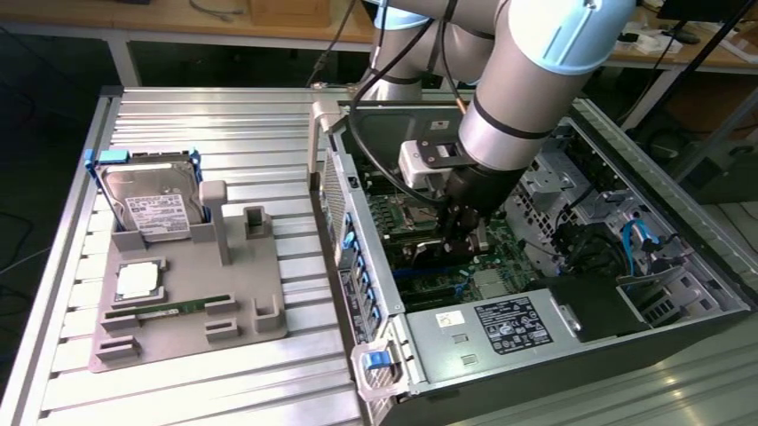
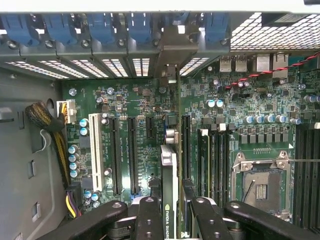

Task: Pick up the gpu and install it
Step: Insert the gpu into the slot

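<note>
pickup is done: the gripper point(image 2: 171, 212), part closed, grips the gpu point(image 2: 168, 165) edge-on at the motherboard point(image 2: 135, 100) slots; seating unclear, not yet released.

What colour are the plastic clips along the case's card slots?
Blue clips, best seen in the wrist view.
</note>
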### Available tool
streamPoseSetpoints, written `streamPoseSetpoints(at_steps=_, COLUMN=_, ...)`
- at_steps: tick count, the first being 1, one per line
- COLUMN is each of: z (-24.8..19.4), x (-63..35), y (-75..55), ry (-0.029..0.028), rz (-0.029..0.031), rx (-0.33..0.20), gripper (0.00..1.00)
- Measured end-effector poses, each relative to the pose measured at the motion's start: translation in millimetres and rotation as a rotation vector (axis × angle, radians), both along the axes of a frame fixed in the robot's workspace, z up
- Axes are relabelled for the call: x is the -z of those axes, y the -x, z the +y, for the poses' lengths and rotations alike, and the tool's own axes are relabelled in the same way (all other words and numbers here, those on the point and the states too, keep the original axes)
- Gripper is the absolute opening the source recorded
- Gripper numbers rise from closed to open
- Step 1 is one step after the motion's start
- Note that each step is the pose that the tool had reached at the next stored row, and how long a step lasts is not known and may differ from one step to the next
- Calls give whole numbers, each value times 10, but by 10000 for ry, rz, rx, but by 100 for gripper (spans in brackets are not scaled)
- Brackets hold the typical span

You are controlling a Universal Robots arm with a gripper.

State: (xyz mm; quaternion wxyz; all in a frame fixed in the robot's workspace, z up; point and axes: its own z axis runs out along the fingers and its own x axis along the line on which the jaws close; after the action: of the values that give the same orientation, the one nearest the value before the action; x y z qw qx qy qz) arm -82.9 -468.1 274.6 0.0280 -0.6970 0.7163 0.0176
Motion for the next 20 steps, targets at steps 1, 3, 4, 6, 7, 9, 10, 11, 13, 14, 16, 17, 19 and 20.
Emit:
streamPoseSetpoints(at_steps=1, z=-2, x=0, y=0, ry=-24, rz=25, rx=0, gripper=27)
streamPoseSetpoints(at_steps=3, z=-8, x=0, y=-1, ry=-74, rz=112, rx=0, gripper=27)
streamPoseSetpoints(at_steps=4, z=-13, x=1, y=-1, ry=-100, rz=159, rx=0, gripper=27)
streamPoseSetpoints(at_steps=6, z=-19, x=0, y=-1, ry=-135, rz=235, rx=-1, gripper=27)
streamPoseSetpoints(at_steps=7, z=-19, x=0, y=-1, ry=-135, rz=238, rx=0, gripper=27)
streamPoseSetpoints(at_steps=9, z=-21, x=-1, y=0, ry=-133, rz=240, rx=1, gripper=27)
streamPoseSetpoints(at_steps=10, z=-21, x=0, y=0, ry=-134, rz=240, rx=2, gripper=27)
streamPoseSetpoints(at_steps=11, z=-21, x=0, y=0, ry=-133, rz=240, rx=2, gripper=27)
streamPoseSetpoints(at_steps=13, z=-21, x=3, y=0, ry=-133, rz=241, rx=1, gripper=27)
streamPoseSetpoints(at_steps=14, z=-21, x=5, y=0, ry=-133, rz=240, rx=1, gripper=27)
streamPoseSetpoints(at_steps=16, z=-21, x=8, y=0, ry=-133, rz=240, rx=1, gripper=27)
streamPoseSetpoints(at_steps=17, z=-21, x=10, y=0, ry=-134, rz=240, rx=1, gripper=27)
streamPoseSetpoints(at_steps=19, z=-21, x=19, y=0, ry=-137, rz=239, rx=0, gripper=27)
streamPoseSetpoints(at_steps=20, z=-21, x=22, y=0, ry=-135, rz=239, rx=0, gripper=27)
